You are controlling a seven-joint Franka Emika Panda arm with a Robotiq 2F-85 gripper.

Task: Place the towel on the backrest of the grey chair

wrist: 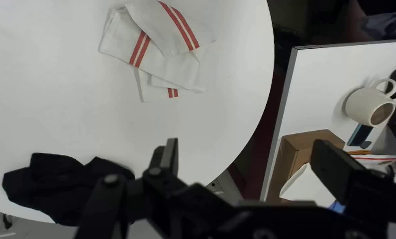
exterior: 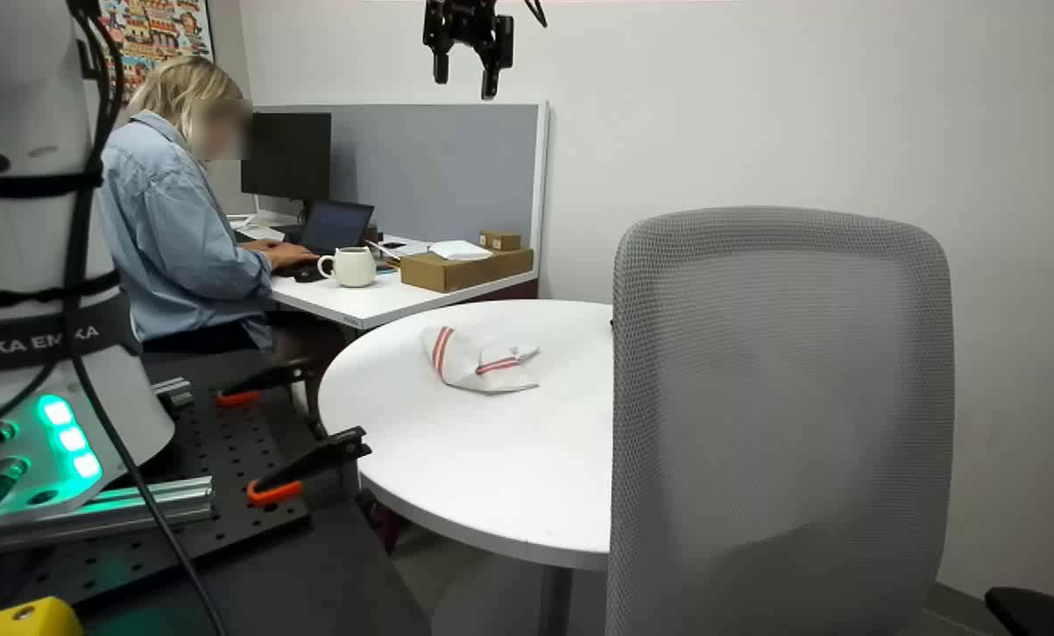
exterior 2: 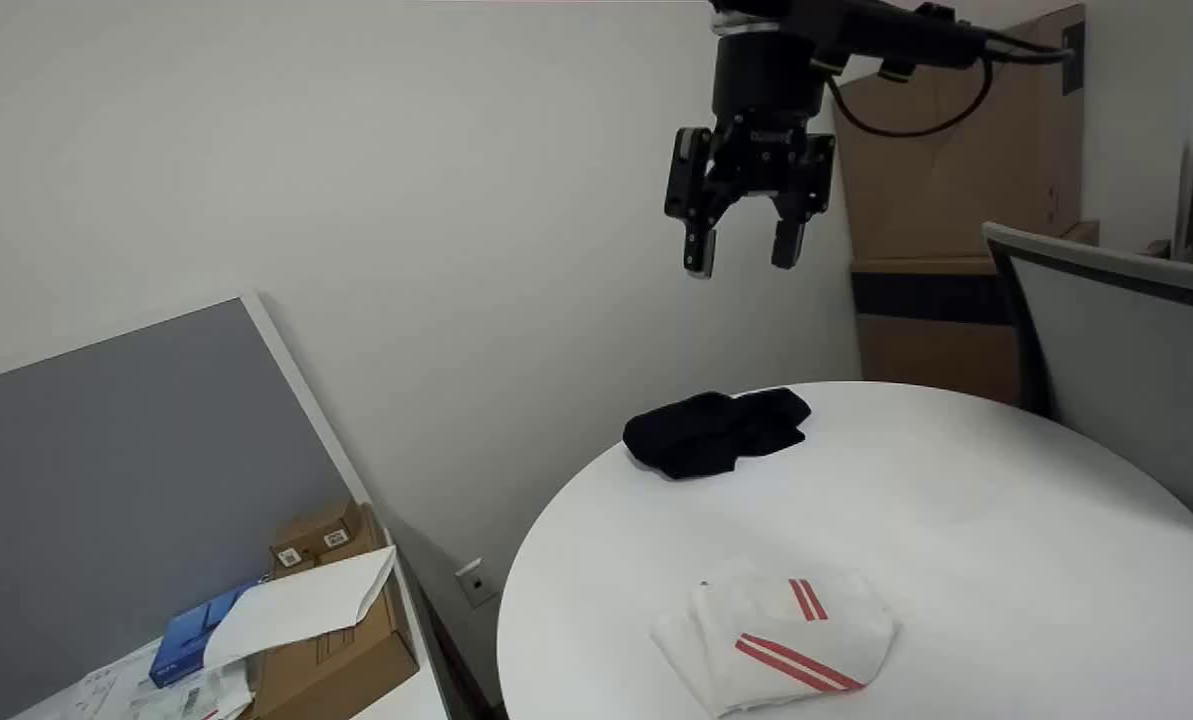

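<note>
Gripper [exterior 2: 743,260] raised, jaws standing apart, unclenched.
Towel [exterior 2: 778,636] lies rumpled on the round white table [exterior 2: 1001,560], lower than the gripper and well apart from it.

Free air lies between the tool [exterior 2: 743,262], hanging with its jaws apart in the upper middle of both exterior views, and the desk [exterior 2: 996,500] below. In an exterior view the towel [exterior 2: 806,645], right of lower middle, lies free from above; a band of white desk parts it from the black cloth [exterior 2: 706,432] on the rim at mid frame. The grey chair [exterior: 783,415] stands in the way on the right in both exterior views (it rises above the desk), though room shows over its top edge. In an exterior view cardboard boxes [exterior 2: 956,200] bound the upper right; a grey partition [exterior: 456,177] stands toward the left in both.
</note>
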